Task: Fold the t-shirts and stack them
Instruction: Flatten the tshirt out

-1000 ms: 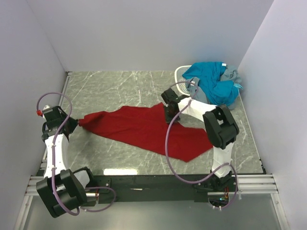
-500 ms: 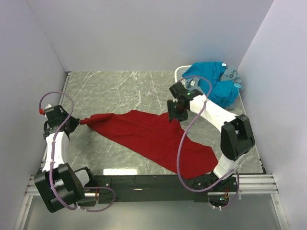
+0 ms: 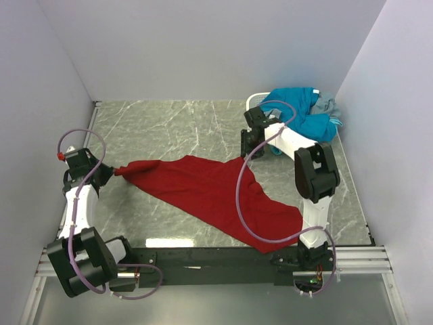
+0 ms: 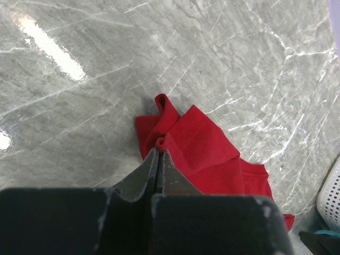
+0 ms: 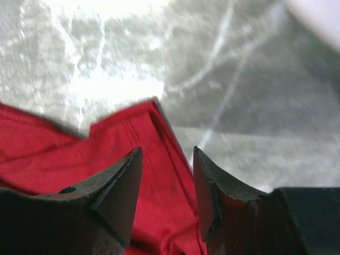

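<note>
The dark red t-shirt [image 3: 210, 189] lies spread on the table [image 3: 169, 122], near-left of the basket [image 3: 252, 101]. Its long axis runs from the left gripper [image 4: 158, 155], clamped tight on 1 bunched corner far to the basket's left, down to a tip in front of the basket, where teal and grey t-shirts [image 3: 301, 118] are heaped. The right gripper [image 5: 167, 156], close beside the basket, hovers over the shirt's far edge, its 2 fingers apart and empty. Against 1 second ago it has drawn toward the basket, and the shirt's front tip has slid toward the table's front edge.
</note>
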You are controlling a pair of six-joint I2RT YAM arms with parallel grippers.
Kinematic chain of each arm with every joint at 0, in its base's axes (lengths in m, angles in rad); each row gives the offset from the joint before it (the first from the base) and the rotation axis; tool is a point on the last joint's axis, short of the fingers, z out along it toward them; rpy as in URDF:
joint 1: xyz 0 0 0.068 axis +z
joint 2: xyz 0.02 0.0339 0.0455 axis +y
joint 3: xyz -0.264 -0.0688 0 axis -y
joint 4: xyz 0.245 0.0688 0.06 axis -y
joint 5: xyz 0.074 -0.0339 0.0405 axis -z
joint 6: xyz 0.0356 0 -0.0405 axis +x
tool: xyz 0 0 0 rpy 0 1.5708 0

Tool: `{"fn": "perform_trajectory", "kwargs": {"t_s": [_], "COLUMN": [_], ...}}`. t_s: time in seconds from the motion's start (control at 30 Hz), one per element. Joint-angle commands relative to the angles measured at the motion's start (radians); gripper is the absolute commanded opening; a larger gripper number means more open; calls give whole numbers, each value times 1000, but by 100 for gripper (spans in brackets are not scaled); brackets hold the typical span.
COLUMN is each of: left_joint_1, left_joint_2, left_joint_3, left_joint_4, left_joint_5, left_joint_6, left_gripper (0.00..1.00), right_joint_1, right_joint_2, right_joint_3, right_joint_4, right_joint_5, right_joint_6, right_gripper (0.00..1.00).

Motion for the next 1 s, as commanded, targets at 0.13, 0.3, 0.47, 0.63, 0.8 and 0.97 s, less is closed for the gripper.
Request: {"fn": "perform_trajectory", "kwargs": {"t_s": [0.13, 0.3, 0.47, 0.63, 0.8, 0.97], "left_joint_1": [-28, -52, -69, -89, -102, -102], "left_joint_2": [30, 64, 90, 108, 119, 116], "left_joint_3": [-6, 17, 34, 47, 44, 43], "left_joint_4": [57, 58, 65, 71, 71, 66], "left_joint_5": [-6, -21, -34, -38, -47, -58], "left_joint_6": [-2, 0, -3, -7, 0, 6], "left_gripper": [0, 0, 0, 0, 0, 0], "right_joint_1": [4, 7, 24, 30, 36, 38], "right_joint_2": [71, 103, 107, 116, 133, 154], "right_joint_3": [106, 124, 116, 106, 96, 106], "right_joint_4": [39, 31, 30, 27, 34, 37], "right_joint_5": [-15, -20, -9, -1, -6, -16], "right_joint_6": [-37, -40, -37, -31, -34, -36], "right_gripper": [50, 50, 50, 49, 48, 43]}}
